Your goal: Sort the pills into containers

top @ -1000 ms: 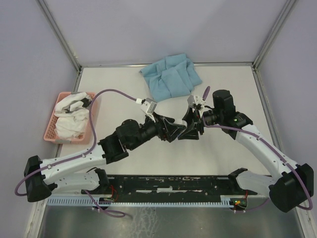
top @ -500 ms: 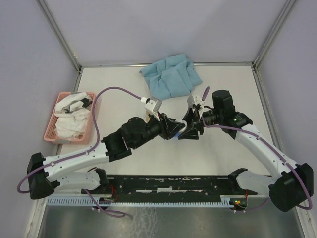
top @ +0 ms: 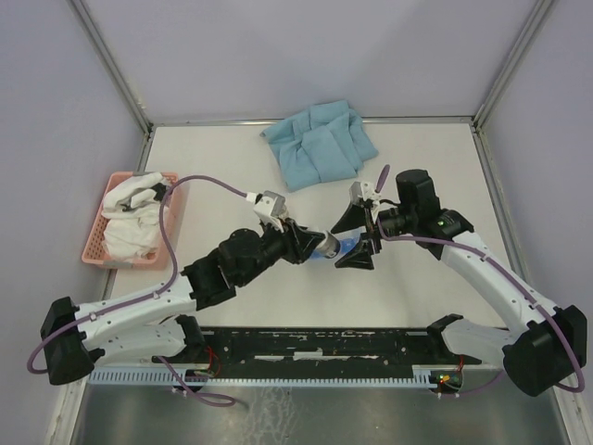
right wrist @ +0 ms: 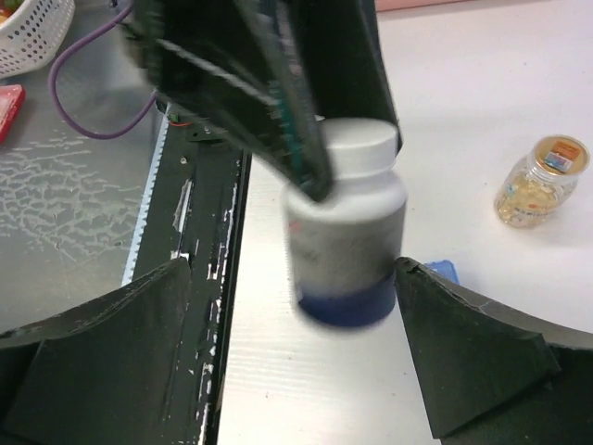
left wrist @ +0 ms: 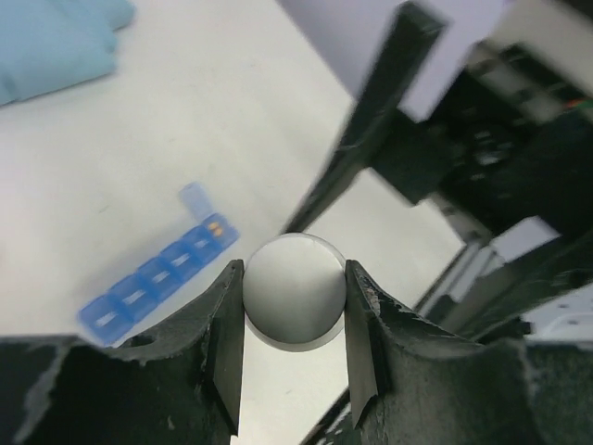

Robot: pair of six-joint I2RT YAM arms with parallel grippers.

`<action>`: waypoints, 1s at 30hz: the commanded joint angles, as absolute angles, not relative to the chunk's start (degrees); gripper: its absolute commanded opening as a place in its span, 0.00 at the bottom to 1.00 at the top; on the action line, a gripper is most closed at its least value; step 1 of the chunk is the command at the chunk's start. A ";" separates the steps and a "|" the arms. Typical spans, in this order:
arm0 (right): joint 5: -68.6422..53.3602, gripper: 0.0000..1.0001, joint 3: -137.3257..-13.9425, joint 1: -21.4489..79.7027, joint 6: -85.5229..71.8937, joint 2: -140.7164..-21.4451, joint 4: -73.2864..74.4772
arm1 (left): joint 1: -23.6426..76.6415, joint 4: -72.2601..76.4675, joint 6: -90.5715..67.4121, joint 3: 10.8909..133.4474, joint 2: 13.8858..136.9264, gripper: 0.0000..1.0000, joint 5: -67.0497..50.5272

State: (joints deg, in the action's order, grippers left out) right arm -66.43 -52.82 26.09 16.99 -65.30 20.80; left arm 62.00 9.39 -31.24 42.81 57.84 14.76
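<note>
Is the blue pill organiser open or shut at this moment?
Open at one end: the pill organiser has its end lid flipped outward, and pills show in that compartment. Other lids look shut.

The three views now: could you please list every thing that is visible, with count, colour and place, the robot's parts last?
pill organiser: 1, bright blue, on the table, one end lid open
white bottle: 1, white with blue band, between the grippers
small jar: 1, clear, yellowish contents, on the table
blue cloth: 1, light blue, far middle of table
basket: 1, pink, left table edge, white cloth inside
table: 1, white, under everything
left gripper: 1, black, shut on the white bottle
right gripper: 1, black, open, a finger each side of the bottle
</note>
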 commanded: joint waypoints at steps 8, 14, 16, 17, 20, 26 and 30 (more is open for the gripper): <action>-61.03 1.00 -55.51 24.04 23.78 -63.89 24.63 | 43.39 1.56 -29.39 26.25 45.44 0.03 32.66; -59.16 1.00 -55.12 23.59 24.53 -64.18 24.58 | 33.52 2.59 -26.29 27.28 51.54 0.03 36.24; -58.65 0.99 -55.11 23.39 24.96 -64.22 24.82 | 29.60 3.91 -26.03 27.73 55.08 0.03 36.34; -58.42 1.00 -55.12 23.28 25.31 -64.19 24.94 | 27.40 4.97 -26.56 27.96 56.52 0.03 35.22; -57.89 1.00 -55.02 23.21 25.96 -64.23 25.26 | 22.25 7.64 -28.40 29.14 61.37 0.03 31.40; -57.27 1.00 -54.97 23.16 26.64 -63.77 25.58 | 18.38 2.60 -31.03 38.02 72.09 0.03 35.76; -57.11 1.00 -55.02 23.20 26.94 -63.72 25.73 | 17.61 -2.48 -32.40 43.86 78.76 0.03 38.27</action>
State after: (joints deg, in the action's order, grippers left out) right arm -57.54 -53.36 23.46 25.85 -64.88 25.80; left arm 18.37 0.30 -29.52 37.63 74.56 33.63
